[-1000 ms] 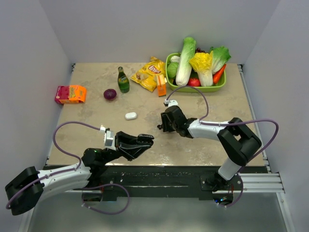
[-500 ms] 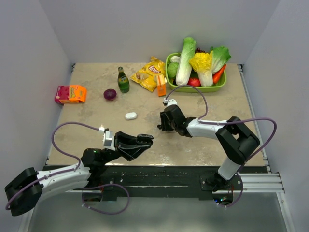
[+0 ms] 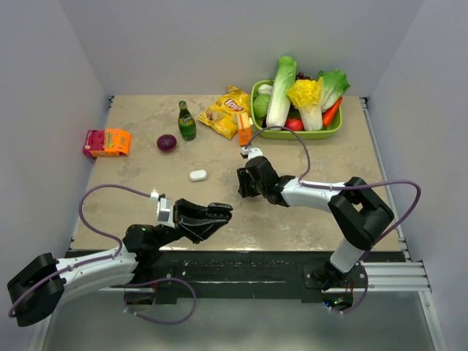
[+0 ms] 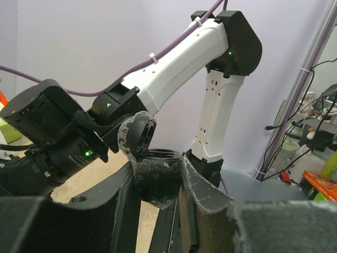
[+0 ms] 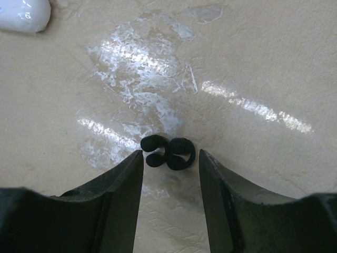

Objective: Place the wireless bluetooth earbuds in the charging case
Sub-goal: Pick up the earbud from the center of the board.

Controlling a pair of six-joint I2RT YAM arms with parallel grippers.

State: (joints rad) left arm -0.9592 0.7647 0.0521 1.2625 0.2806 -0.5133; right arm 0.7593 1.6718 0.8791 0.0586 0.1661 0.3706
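Observation:
Two black earbuds (image 5: 168, 153) lie side by side, touching each other, on the beige table. My right gripper (image 5: 170, 158) is open, low over the table, with the pair just beyond the gap between its fingertips. In the top view the right gripper (image 3: 242, 186) hides them. My left gripper (image 3: 218, 213) is shut on a black charging case (image 4: 157, 178), lid open, held above the table's near edge. A white oval case (image 3: 197, 175) lies left of the right gripper and also shows in the right wrist view (image 5: 23, 13). No white earbuds are visible.
A green bottle (image 3: 186, 121), a red onion (image 3: 167, 142), a chip bag (image 3: 227, 110) and an orange box (image 3: 107, 142) lie at the back left. A green basket (image 3: 335, 130) of vegetables stands at the back right.
My right gripper has shifted slightly to the left and away from the bases. The left arm holds still with the case.

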